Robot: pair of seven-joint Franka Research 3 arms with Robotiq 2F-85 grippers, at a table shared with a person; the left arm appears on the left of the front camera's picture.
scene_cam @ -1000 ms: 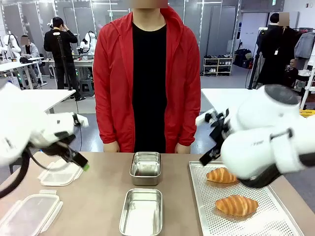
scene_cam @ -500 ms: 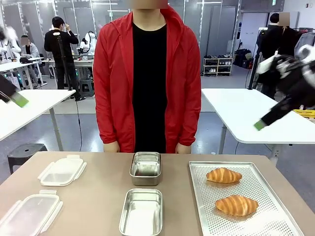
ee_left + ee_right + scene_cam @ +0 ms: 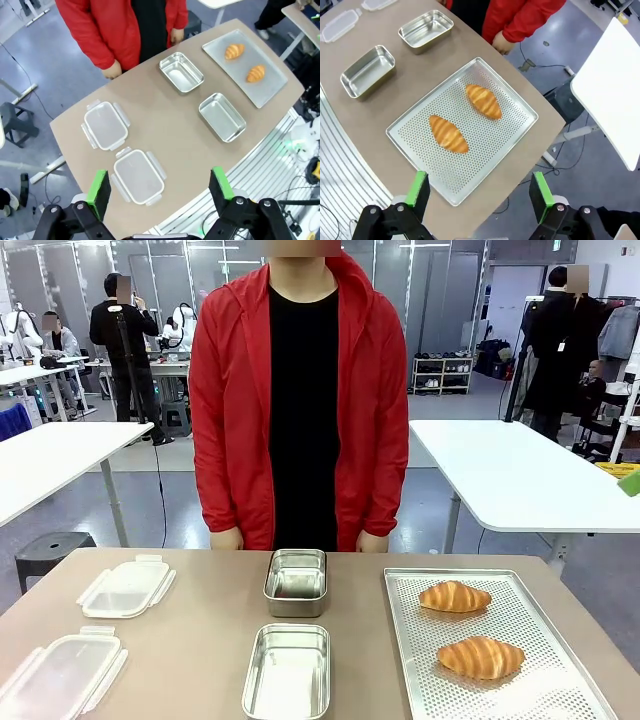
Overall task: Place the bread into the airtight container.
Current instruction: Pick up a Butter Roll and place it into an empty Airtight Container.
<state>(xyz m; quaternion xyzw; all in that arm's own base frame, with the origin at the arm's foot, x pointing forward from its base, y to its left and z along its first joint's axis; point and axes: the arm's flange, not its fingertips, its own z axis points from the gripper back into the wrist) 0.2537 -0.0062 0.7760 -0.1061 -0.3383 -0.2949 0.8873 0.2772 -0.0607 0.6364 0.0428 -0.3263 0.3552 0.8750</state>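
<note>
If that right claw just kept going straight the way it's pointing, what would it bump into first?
Most likely the perforated tray, around the bare patch between the nearer bread and the farther bread. The right gripper, open, looks down on it from high above, so it might clip either bread instead.

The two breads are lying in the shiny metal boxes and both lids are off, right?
Not quite. The two breads are lying on the holey tray, not in the shiny metal boxes, which are empty. The front view shows it. Both lids are off, yes.
</note>
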